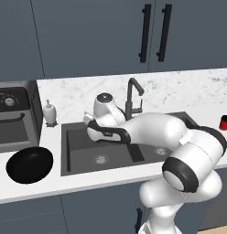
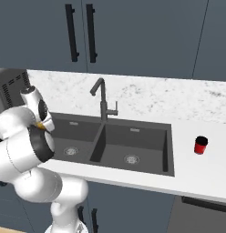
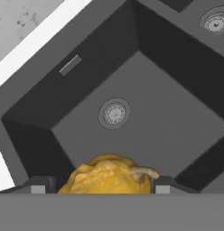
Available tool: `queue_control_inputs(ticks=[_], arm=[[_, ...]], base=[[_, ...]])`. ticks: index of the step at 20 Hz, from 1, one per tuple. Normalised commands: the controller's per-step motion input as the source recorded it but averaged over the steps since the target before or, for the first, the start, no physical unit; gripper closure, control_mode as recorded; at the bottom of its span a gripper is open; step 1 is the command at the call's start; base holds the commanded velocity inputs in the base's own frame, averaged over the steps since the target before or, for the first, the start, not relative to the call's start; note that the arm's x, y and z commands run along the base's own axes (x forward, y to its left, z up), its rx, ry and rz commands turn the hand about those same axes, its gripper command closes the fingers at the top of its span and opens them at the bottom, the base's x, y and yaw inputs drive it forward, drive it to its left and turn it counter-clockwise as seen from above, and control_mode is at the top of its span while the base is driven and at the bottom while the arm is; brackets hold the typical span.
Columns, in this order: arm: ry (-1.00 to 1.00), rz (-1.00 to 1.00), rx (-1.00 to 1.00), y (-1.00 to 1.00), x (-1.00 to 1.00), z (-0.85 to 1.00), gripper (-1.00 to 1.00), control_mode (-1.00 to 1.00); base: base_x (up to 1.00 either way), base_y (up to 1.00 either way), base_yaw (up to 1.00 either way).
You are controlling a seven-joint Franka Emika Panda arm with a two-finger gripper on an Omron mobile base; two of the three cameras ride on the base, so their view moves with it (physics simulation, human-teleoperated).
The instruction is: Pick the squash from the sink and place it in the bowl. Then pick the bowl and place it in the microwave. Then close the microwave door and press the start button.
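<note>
Your gripper has the squash clamped between its two fingertips, one on each side, lifted above the floor of the sink, over the left basin (its drain sits well below in the hand view). Your next move turns on the black bowl: it lies on the counter left of the sink, toward the microwave.

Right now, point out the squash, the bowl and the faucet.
squash (image 3: 107, 176), hand view, on its lumpy yellow top between the fingers.
bowl (image 1: 29, 165), left base view, on its glossy black inside.
faucet (image 2: 103, 102), right base view, on its upright stem.
</note>
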Motion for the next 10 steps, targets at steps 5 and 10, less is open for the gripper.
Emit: queue_control_inputs(ticks=[5, 10], arm=[[0.01, 0.27, 0.00, 0.97, -0.18, 0.18, 1.00, -1.00], [0.00, 0.31, 0.00, 0.99, -0.10, -0.04, 1.00, -1.00]], base=[[0.00, 0.00, 0.00], [0.00, 0.00, 0.00]])
